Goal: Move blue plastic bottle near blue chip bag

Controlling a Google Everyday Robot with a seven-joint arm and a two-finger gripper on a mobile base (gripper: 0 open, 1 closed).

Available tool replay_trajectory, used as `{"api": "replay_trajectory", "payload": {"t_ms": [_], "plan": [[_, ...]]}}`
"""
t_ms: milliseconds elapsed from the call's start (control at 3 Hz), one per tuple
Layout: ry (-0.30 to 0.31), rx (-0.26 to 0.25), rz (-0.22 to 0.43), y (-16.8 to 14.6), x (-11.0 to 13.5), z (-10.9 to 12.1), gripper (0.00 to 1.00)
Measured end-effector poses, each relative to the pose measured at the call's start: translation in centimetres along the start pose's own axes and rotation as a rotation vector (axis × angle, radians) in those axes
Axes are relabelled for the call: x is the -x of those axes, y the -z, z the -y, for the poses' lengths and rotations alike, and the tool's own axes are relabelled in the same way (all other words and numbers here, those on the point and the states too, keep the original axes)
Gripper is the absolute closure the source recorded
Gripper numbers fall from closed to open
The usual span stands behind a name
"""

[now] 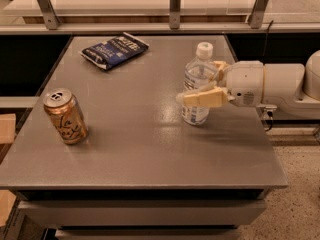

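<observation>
The blue plastic bottle (195, 112) stands upright on the right half of the grey table (140, 149), with a white cap and a clear body. My gripper (199, 82) reaches in from the right and is open, with one finger (202, 98) across the bottle's near side and the other finger (220, 67) behind it. The bottle's base rests on the table. The blue chip bag (114, 50) lies flat at the far left of the table, well away from the bottle.
A gold-orange soda can (65, 116) stands near the table's left edge. A metal rail with posts (174, 6) runs behind the table's back edge. The arm's white body (280, 86) hangs over the right edge.
</observation>
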State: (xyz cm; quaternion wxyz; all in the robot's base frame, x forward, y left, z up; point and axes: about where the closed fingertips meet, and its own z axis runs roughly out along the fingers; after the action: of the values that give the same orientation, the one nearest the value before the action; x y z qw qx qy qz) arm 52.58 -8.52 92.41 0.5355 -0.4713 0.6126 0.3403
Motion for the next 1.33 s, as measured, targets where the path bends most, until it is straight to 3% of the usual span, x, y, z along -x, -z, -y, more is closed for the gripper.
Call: {"api": "replay_trajectory", "payload": {"t_ms": [667,1000,1333], "plan": [[0.005,0.008,0.001,-0.41,0.29,-0.24,0.87],[0.007,0.012,0.001,-0.61,0.43,-0.36,1.0],[0.014,0.017,-0.006,-0.83,1.02,-0.04,1.0]]}}
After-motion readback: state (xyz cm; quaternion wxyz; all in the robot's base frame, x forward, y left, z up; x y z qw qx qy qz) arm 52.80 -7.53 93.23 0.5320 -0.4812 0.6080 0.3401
